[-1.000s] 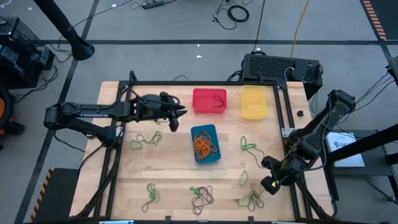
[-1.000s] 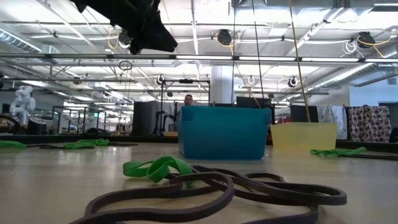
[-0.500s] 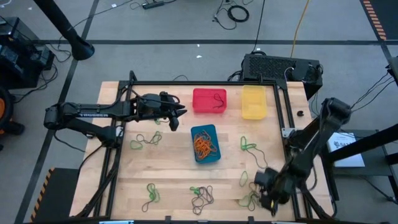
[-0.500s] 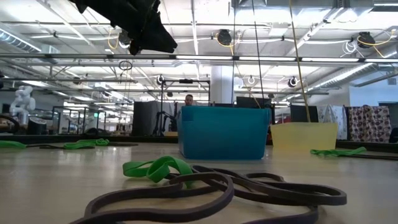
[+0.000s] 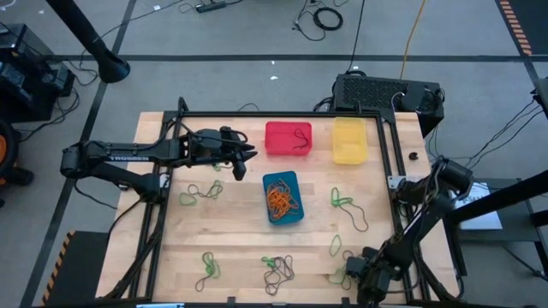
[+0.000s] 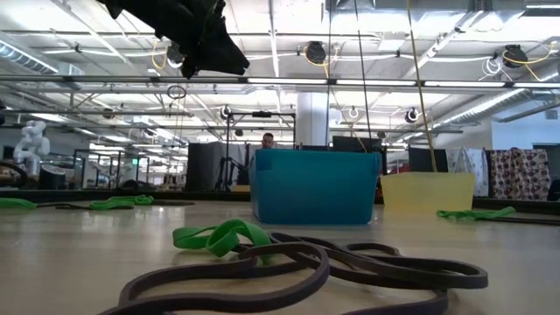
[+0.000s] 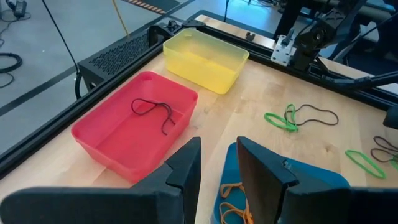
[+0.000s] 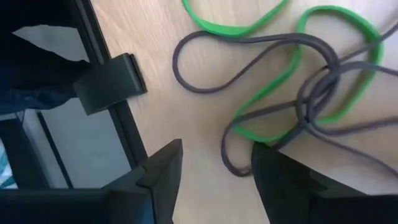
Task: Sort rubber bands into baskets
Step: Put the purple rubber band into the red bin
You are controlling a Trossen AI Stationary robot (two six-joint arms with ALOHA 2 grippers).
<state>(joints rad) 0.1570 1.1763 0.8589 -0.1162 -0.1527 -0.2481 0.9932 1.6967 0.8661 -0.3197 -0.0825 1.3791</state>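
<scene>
Three baskets stand at the far middle of the table: red [image 5: 288,139] with one dark band in it, yellow [image 5: 349,140], and blue [image 5: 282,198] holding orange rubber bands. Green and dark rubber bands lie loose on the wood. My right gripper [image 5: 358,275] is low at the near right, open, fingers pointing steeply down over a green-and-dark tangle [image 8: 298,93]; a dark loop [image 8: 231,163] shows between its fingers. My left gripper [image 7: 217,165] hovers open and empty beside the red basket, above the table.
More bands lie at the near middle [image 5: 278,269], near left [image 5: 208,267], left [image 5: 199,192] and right [image 5: 342,201]. A black metal frame [image 5: 390,171] borders the table; one of its brackets [image 8: 109,84] is close to my right gripper. A person [image 6: 267,140] stands far behind.
My right gripper has come down and moved toward the table's near edge, rolling as it went, and now stands low over the tangle at the near right. The bands and baskets lie as before.
</scene>
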